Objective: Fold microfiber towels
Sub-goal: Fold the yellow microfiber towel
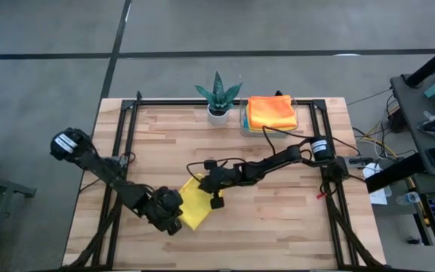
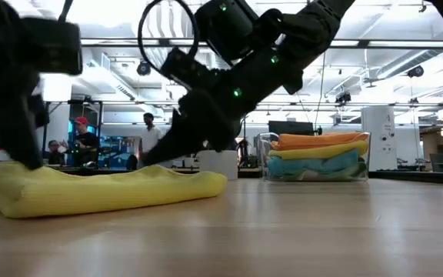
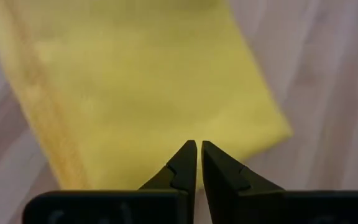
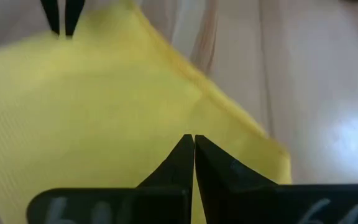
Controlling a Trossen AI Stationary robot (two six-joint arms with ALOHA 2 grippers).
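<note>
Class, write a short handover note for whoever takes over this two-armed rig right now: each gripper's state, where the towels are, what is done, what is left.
Left gripper: shut, pressing down on the near-left end of the folded bright yellow microfiber towel.
Right gripper: shut, on the same towel's far-right end.
Towel lies folded on the wooden table, front centre.
Clear plastic tray at the back holds a stack of folded towels, orange on top, beside the spiky green potted plant.
Done: stack folded; yellow one looks folded.
Left: probably move it to the tray.
</note>
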